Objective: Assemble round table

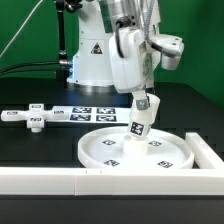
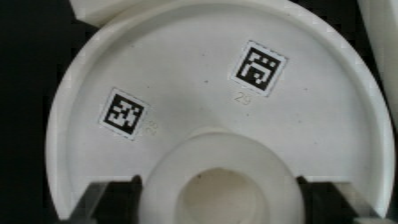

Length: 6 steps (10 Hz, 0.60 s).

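The large rimmed round disc (image 1: 137,149) lies flat on the black table at the front, tags facing up. My gripper (image 1: 143,112) is shut on the short cylindrical post (image 1: 142,116) and holds it tilted over the disc's middle, its lower end just above or touching the disc. In the wrist view the post (image 2: 226,190) sits between my dark fingers (image 2: 111,196), with the disc (image 2: 178,90) and two of its tags beyond. The flat cross-shaped foot piece (image 1: 35,117) lies at the exterior view's left.
The marker board (image 1: 95,114) lies behind the disc. The long white border wall (image 1: 60,180) runs along the front edge and turns up the exterior view's right side (image 1: 208,152). The robot's base (image 1: 95,55) stands at the back.
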Available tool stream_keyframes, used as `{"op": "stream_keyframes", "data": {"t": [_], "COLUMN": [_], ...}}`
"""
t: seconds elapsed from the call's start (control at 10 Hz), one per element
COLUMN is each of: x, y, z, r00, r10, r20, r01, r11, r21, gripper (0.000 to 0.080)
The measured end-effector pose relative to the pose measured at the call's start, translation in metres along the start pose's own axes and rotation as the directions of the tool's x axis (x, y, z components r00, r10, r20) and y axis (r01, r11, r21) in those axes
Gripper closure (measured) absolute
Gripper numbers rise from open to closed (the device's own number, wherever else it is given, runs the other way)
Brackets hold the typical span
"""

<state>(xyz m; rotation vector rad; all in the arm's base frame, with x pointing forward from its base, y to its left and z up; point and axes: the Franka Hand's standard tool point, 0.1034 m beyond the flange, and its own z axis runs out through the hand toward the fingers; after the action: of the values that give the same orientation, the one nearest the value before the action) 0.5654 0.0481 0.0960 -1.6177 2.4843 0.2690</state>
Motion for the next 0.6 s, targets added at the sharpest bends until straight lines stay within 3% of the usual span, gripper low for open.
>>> {"op": "stream_keyframes", "data": {"t": [0.2,0.3,0.6], "x": [-0.0009,-0.0016,-0.0017], "y": [0.0006,0.001,0.0011], "z": [0.0004,0.0005,0.0006], "r00": [0.997,0.997,0.944], "r10": [-0.078,-0.081,-0.329], "r20": [0.0,0.0,0.0], "r01": [0.078,0.081,0.329], "r11": [0.997,0.997,0.944], "r21": [-0.001,-0.001,-0.002], "gripper": [0.0182,0.016,0.0151]}}
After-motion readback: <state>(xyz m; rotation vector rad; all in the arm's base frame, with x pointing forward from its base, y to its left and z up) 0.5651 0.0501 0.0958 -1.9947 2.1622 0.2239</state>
